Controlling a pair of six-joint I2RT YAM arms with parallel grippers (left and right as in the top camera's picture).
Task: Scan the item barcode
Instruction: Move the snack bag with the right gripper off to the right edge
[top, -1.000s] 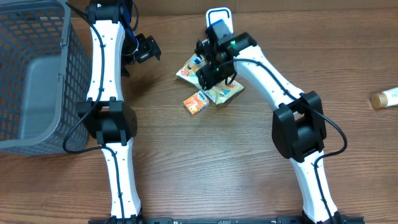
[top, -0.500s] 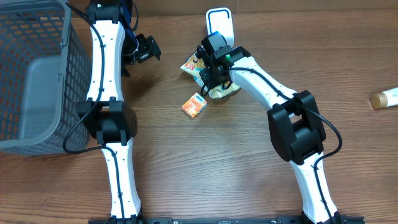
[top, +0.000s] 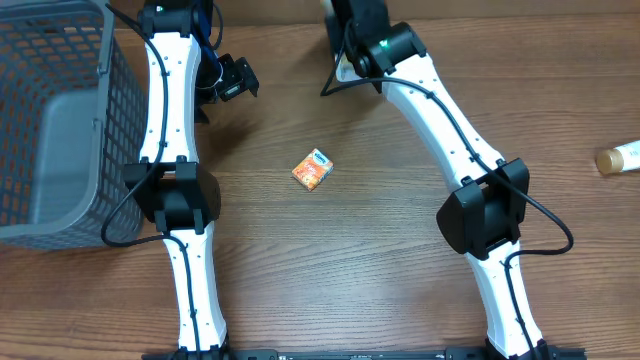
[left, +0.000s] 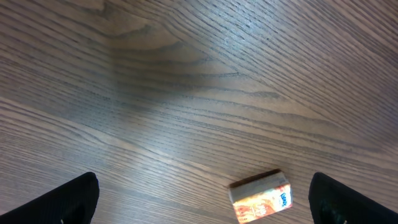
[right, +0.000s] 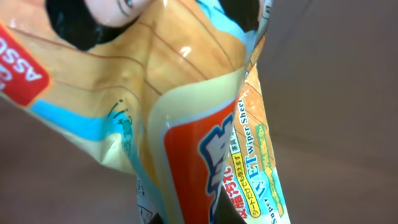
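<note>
Right jaws are clamped shut on the crumpled wet wiper sheet packet (right: 205, 143), held up at the desk's (top: 400, 250) far edge; left jaws gape wide, empty. The thinly pinched film may slip or fold, hiding its barcode.

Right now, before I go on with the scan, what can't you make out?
- Barcode: none shows; the crumpled packet fills the right wrist view, one face only.
- Right jaws: hidden behind the packet there, under the right arm overhead.
- Orange box: print too small overhead, blurred in the left wrist view.
- Bottle: cut off by the overhead right edge.
</note>
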